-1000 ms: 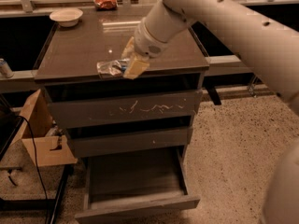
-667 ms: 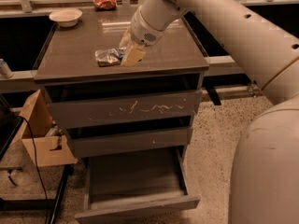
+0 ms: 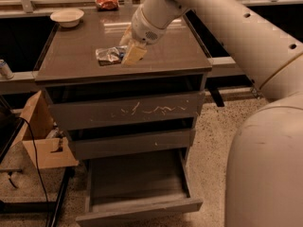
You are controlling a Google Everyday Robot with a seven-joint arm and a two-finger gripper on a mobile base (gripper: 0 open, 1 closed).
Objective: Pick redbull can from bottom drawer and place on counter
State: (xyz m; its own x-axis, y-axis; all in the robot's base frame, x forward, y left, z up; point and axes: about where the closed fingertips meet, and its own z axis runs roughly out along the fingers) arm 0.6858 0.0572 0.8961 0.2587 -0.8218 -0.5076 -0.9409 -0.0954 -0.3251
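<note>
The redbull can (image 3: 109,55) lies on its side at the middle of the counter (image 3: 71,60), crumpled and shiny. My gripper (image 3: 125,51) is over the counter at the can's right end, and its tan fingers (image 3: 134,55) are shut on that end. The can is at, or just above, the counter's surface. The bottom drawer (image 3: 137,181) is pulled out at floor level below the cabinet. Its grey floor is bare.
A white bowl (image 3: 66,17) sits at the counter's back left corner. A red-orange snack bag (image 3: 107,2) lies on the ledge behind. A pale can (image 3: 5,69) stands on the left ledge. A cardboard box (image 3: 42,141) is left of the cabinet. My arm's bulk (image 3: 265,164) fills the right.
My gripper has moved back, away from the counter's front edge toward its middle, and the can has moved with it.
</note>
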